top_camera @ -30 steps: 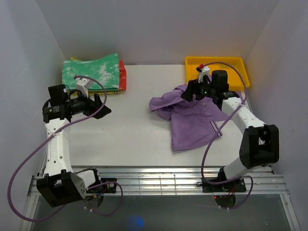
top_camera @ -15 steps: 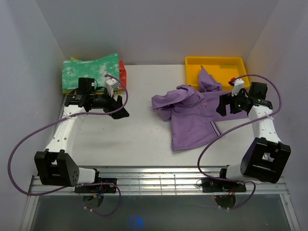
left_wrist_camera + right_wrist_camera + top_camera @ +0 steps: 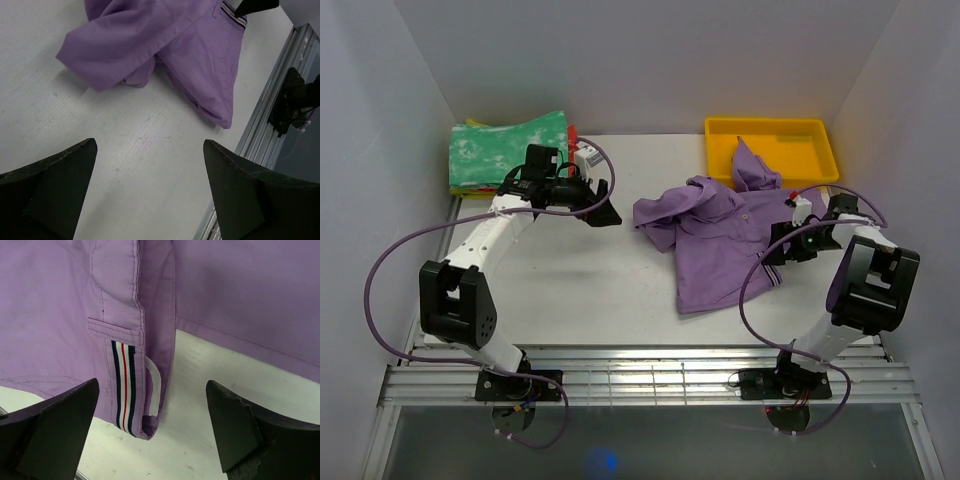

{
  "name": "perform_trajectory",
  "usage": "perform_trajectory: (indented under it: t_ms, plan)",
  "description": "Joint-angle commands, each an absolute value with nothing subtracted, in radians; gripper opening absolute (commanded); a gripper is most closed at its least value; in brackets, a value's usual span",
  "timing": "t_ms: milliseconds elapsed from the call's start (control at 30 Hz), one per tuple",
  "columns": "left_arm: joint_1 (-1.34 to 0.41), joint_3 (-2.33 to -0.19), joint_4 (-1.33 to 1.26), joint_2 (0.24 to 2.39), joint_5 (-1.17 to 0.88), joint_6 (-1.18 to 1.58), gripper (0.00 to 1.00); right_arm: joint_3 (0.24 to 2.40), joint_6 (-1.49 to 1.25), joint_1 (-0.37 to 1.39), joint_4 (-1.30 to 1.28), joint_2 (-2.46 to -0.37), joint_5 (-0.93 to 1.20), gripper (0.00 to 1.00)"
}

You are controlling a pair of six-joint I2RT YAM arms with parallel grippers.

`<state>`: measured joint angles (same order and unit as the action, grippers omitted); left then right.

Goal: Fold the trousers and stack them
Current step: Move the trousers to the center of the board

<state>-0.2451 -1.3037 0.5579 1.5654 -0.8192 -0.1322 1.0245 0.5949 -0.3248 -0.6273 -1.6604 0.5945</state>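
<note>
The trousers (image 3: 720, 250) lie crumpled right of centre in the overhead view, spread on the table (image 3: 590, 290). One purple end rises at the upper right over the near rim of the yellow tray (image 3: 820, 128). The left gripper (image 3: 604, 207) hovers left of the cloth with its fingers spread and nothing between them. Its wrist view shows bare table between the fingers and the cloth lying further up the frame. The right gripper (image 3: 777, 248) sits at the right edge of the cloth, also spread and empty. Its wrist view looks down on the striped band (image 3: 123, 385) and a white loop (image 3: 155, 385) at the cloth's corner.

The main risk, as I judge it, is a pinch that catches only the top layer where the cloth is doubled over. The rest would then sag and twist when lifted. The end resting on the tray could also snag on the rim and pull a fold crooked.

How the legs run under the bunched upper part is hidden, and no buttons can be made out. The pile under the green folded garment (image 3: 505, 150) at the upper left shows only thin coloured edges
</note>
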Motion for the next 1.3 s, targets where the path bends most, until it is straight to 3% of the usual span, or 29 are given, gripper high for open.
perform_trajectory:
  t_ms: [0, 33, 100, 133, 167, 233, 267, 367, 467, 600, 667, 700, 733, 800, 833, 867, 900, 933, 1000, 1033, 1067, 1267]
  plan:
    - [-0.281, -1.399, 0.485, 1.555, -0.842, -0.071, 0.98, 0.985, 0.604, -0.321, -0.638, -1.689, 0.643, 0.92]
    - [-0.281, -1.414, 0.482, 1.557, -0.841, -0.058, 0.98, 0.982, 0.606, -0.321, -0.640, -1.701, 0.647, 0.90]
    - [-0.281, -1.420, 0.483, 1.542, -0.827, -0.029, 0.98, 0.983, 0.609, -0.321, -0.659, -1.735, 0.682, 0.73]
    - [-0.281, -1.419, 0.486, 1.531, -0.825, -0.026, 0.98, 0.997, 0.629, -0.321, -0.678, -1.744, 0.707, 0.62]
    - [-0.279, -1.413, 0.492, 1.517, -0.813, -0.020, 0.98, 1.009, 0.647, -0.321, -0.745, -1.749, 0.783, 0.34]
    - [-0.265, -1.404, 0.512, 1.461, -0.799, -0.014, 0.98, 1.067, 0.708, -0.322, -0.836, -1.721, 0.875, 0.12]
    - [-0.227, -1.388, 0.515, 1.439, -0.808, -0.011, 0.97, 1.092, 0.710, -0.322, -0.874, -1.665, 0.962, 0.08]
    - [-0.073, -1.329, 0.512, 1.352, -0.883, 0.095, 0.95, 1.201, 0.611, -0.302, -0.943, -1.521, 1.095, 0.08]
    - [0.056, -1.279, 0.520, 1.264, -0.962, 0.140, 0.94, 1.278, 0.445, -0.174, -0.829, -1.427, 1.117, 0.08]
    - [0.278, -1.227, 0.589, 1.163, -1.012, 0.130, 0.94, 1.215, -0.019, 0.235, -0.372, -1.296, 0.985, 0.08]
    - [0.488, -1.226, 0.678, 1.135, -1.121, 0.143, 0.93, 1.198, -0.171, 0.518, -0.094, -1.395, 0.854, 0.08]
    - [0.685, -1.233, 0.742, 1.146, -1.190, 0.138, 0.93, 1.257, -0.204, 0.684, -0.027, -1.534, 0.783, 0.08]
    - [0.860, -1.249, 0.799, 1.175, -1.306, 0.094, 0.93, 1.398, -0.171, 0.784, -0.035, -1.677, 0.758, 0.08]
    - [0.914, -1.328, 1.058, 1.250, -1.327, -0.184, 0.90, 1.701, -0.130, 0.894, -0.041, -1.969, 0.724, 0.08]
    - [0.914, -1.360, 1.166, 1.264, -1.345, -0.345, 0.90, 1.836, -0.140, 0.897, -0.057, -2.035, 0.733, 0.09]
    - [0.914, -1.388, 1.221, 1.267, -1.350, -0.515, 0.91, 1.847, -0.138, 0.899, -0.064, -2.052, 0.742, 0.20]
    - [0.911, -1.390, 1.291, 1.263, -1.353, -0.585, 0.93, 1.848, -0.130, 0.899, -0.072, -2.046, 0.744, 0.35]
    - [0.890, -1.391, 1.320, 1.261, -1.344, -0.654, 0.96, 1.823, -0.118, 0.893, -0.083, -2.002, 0.736, 0.57]
    - [0.829, -1.385, 1.338, 1.247, -1.281, -0.789, 0.97, 1.757, -0.077, 0.871, -0.100, -1.921, 0.716, 0.74]
    - [0.731, -1.379, 1.338, 1.229, -1.255, -0.825, 0.98, 1.691, -0.069, 0.856, -0.110, -1.828, 0.707, 0.91]
    - [0.677, -1.361, 1.332, 1.215, -1.196, -0.853, 0.98, 1.660, -0.061, 0.806, -0.126, -1.778, 0.709, 0.96]
    - [0.173, -1.279, 0.950, 1.160, -0.898, -0.582, 0.98, 1.423, 0.115, 0.465, -0.391, -1.427, 0.701, 0.93]
